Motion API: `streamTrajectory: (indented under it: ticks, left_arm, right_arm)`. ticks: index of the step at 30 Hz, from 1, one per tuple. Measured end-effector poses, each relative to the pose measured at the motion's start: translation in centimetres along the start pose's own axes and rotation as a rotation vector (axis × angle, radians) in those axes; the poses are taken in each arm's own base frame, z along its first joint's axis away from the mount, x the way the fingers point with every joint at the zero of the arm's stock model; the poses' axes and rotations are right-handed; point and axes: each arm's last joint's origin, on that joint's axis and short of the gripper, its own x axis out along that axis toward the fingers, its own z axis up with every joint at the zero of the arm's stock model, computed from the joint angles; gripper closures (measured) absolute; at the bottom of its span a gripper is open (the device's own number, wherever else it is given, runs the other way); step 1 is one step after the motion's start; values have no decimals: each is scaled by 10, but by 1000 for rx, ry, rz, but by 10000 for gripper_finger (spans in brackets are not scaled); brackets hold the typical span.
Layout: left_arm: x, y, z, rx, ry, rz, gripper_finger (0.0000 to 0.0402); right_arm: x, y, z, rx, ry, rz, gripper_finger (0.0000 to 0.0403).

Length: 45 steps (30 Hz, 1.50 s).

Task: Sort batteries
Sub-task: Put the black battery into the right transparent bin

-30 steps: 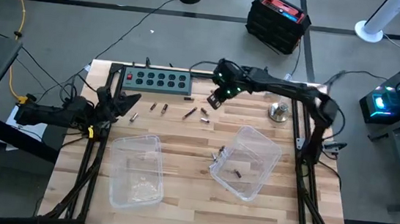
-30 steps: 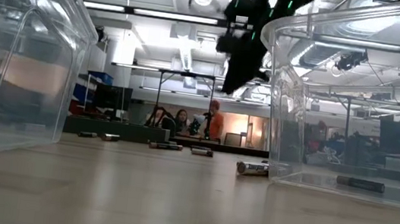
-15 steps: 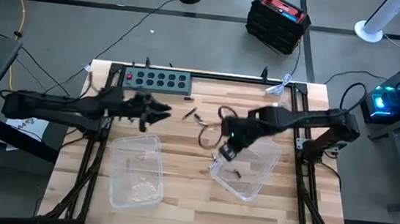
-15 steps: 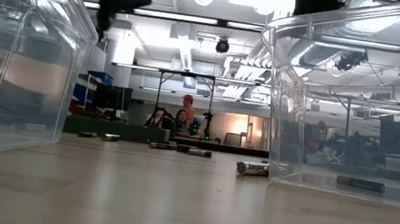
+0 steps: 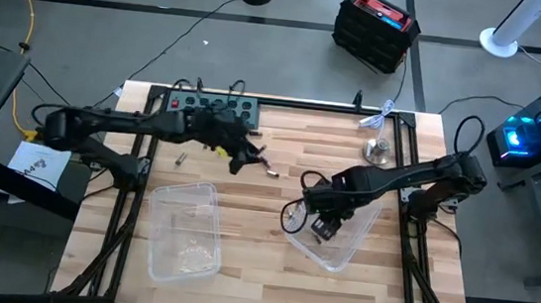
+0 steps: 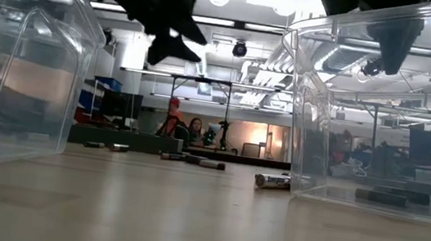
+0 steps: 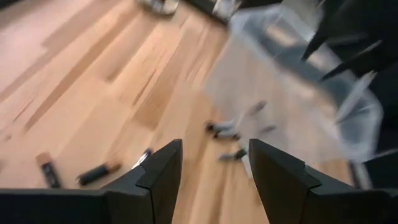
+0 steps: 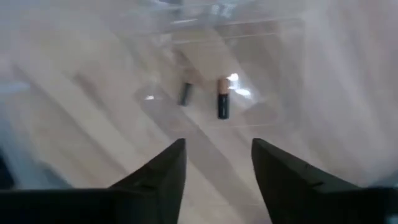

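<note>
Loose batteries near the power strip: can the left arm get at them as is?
Probably yes. The left gripper hangs open over the loose batteries on bare wood. Both clear bins lie nearer the front, and the right gripper is over the right-hand bin.

The table (image 5: 239,268) is pale striped wood, and both bins (image 5: 183,231) are clear. A battery (image 8: 223,99) in one bin is black with a copper end. The arms (image 5: 114,122) are black.

No lettering, label, brand or number can be made out anywhere; whatever print is on the batteries (image 8: 222,106) is too small and blurred to read from here.
</note>
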Motion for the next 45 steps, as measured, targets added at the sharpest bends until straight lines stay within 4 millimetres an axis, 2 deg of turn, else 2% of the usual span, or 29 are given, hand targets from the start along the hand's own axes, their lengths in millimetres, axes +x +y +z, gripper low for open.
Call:
streamTrajectory:
  ticks: [4, 8, 14, 20, 22, 24, 27, 28, 31, 33, 37, 39, 43, 45]
  left_arm:
    - [26, 15, -3, -26, 140, 153, 222]
    - [54, 38, -20, -55, 322, 358, 222]
    - [93, 72, -37, -153, 467, 463, 222]
    - [117, 93, -43, -202, 532, 529, 225]
    - [120, 95, -45, -191, 558, 532, 239]
    - [121, 96, -46, -170, 573, 529, 273]
    - [118, 90, -47, -164, 588, 519, 362]
    - [116, 88, -45, -154, 586, 516, 378]
    - [105, 78, -37, -141, 560, 491, 382]
    - [90, 69, -32, -150, 577, 469, 389]
    - [52, 40, 8, -108, 359, 348, 394]
    - [39, 23, 25, -59, 223, 254, 394]
    - [28, -19, 55, 66, -57, -12, 394]
    - [34, -36, 60, 112, -120, -94, 394]
  right_arm:
    - [-22, -11, -8, -1, -114, -22, 209]
    - [-48, -32, -22, 87, -262, -51, 208]
    - [-78, -60, -40, 199, -482, -69, 207]
    - [-87, -70, -46, 225, -566, -78, 207]
    - [-87, -70, -46, 225, -570, -83, 207]
    - [-87, -69, -46, 223, -570, -86, 207]
    - [-87, -69, -45, 218, -577, -95, 207]
    - [-87, -70, -45, 218, -585, -101, 207]
    - [-88, -71, -46, 219, -599, -124, 207]
    - [-88, -72, -46, 218, -602, -139, 207]
    - [-88, -73, -46, 219, -621, -158, 207]
    - [-88, -74, -46, 222, -642, -173, 207]
    - [-89, -76, -43, 233, -673, -202, 207]
    - [-90, -78, -41, 233, -676, -205, 207]
